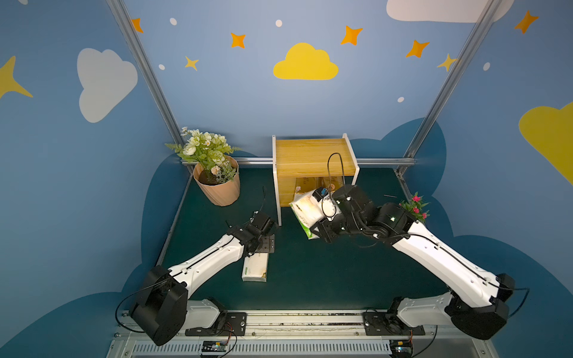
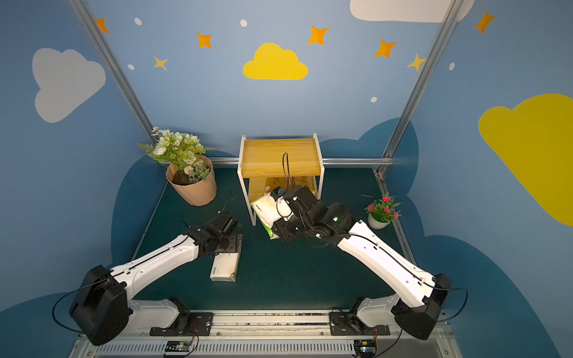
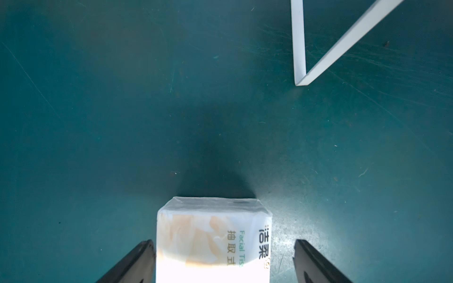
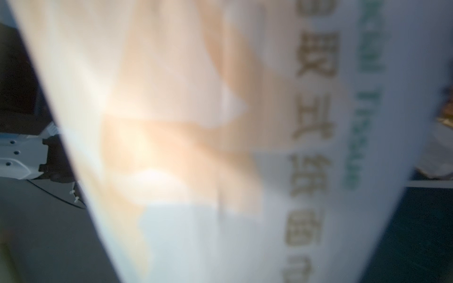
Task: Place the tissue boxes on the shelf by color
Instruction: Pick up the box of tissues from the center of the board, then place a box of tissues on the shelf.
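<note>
two gold tissue packs (image 1: pixel 305 184) sit on the lower tier of the shelf (image 1: pixel 310 152), centre. right gripper (image 1: pixel 314 214) clamps a white tissue pack (image 1: pixel 302 207) before it; left gripper (image 3: pixel 223 242) gapes wide around the other white pack (image 1: pixel 255 269), lower left.

Cream tissue pack (image 1: pixel 255 269) with green lettering, gold packs (image 1: pixel 302 185), yellow wood-grain shelf (image 1: pixel 310 152), teal table (image 1: pixel 310 272)

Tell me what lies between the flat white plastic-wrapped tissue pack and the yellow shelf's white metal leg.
Only bare green mat separates the tissue pack from the shelf leg, in the left wrist view.
</note>
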`<action>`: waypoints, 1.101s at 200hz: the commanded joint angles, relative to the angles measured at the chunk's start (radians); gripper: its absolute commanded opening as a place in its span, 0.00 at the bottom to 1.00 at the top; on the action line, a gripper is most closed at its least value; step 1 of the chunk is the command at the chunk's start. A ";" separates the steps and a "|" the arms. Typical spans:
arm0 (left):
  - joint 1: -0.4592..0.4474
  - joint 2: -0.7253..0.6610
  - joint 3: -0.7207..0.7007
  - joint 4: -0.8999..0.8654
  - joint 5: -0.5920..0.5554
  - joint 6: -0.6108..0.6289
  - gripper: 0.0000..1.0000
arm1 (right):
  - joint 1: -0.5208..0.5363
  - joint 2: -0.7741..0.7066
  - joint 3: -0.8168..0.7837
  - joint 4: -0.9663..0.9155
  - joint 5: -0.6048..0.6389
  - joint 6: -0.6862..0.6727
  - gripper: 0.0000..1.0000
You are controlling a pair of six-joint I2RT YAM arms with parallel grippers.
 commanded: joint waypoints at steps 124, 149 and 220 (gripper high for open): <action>-0.003 -0.083 -0.008 -0.031 -0.054 0.002 0.93 | -0.254 0.390 0.538 0.100 0.310 -0.146 0.20; -0.003 -0.087 -0.009 -0.031 -0.064 0.000 0.93 | -0.288 0.388 0.530 0.100 0.277 -0.119 0.21; -0.001 -0.070 -0.001 -0.038 -0.069 -0.001 0.94 | -0.329 0.408 0.541 0.005 0.204 -0.063 0.26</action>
